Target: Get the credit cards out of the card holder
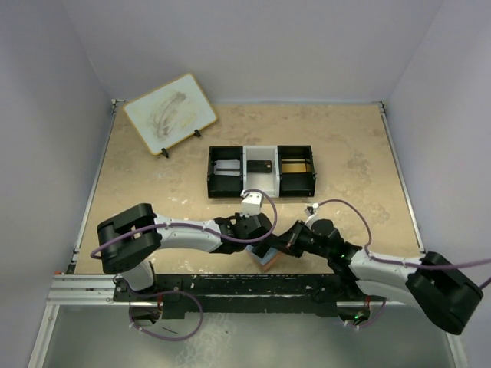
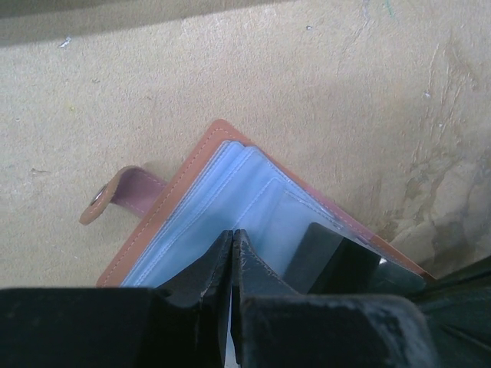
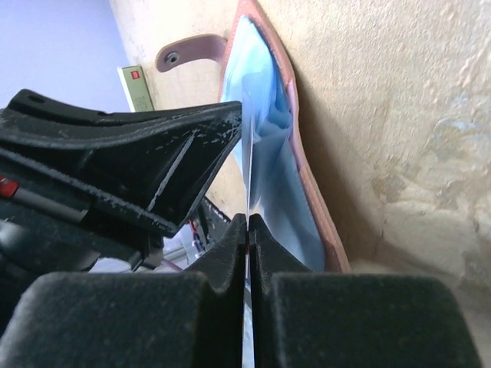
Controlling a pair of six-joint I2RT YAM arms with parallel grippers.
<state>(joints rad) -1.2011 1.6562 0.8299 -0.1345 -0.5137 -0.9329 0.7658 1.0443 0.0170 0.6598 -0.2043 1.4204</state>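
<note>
Pinching blue sleeve (image 3: 265, 146) edge of card holder (image 2: 170, 201): right tool (image 3: 248, 224); left tool (image 2: 232, 239) closed beside.

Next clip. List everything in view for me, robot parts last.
card holder: one, reddish-brown with pale-blue sleeves, open at the table's near edge between the arms
tray: one, black-white-black, three compartments, table centre
tray contents: three flat items, grey, dark, gold, one per compartment
board: one, white with wooden rim, propped at far left
table: one, mottled tan
left gripper: one, black, fingers shut at the sleeves
right gripper: one, black, fingers shut on a thin leaf of the card holder
</note>
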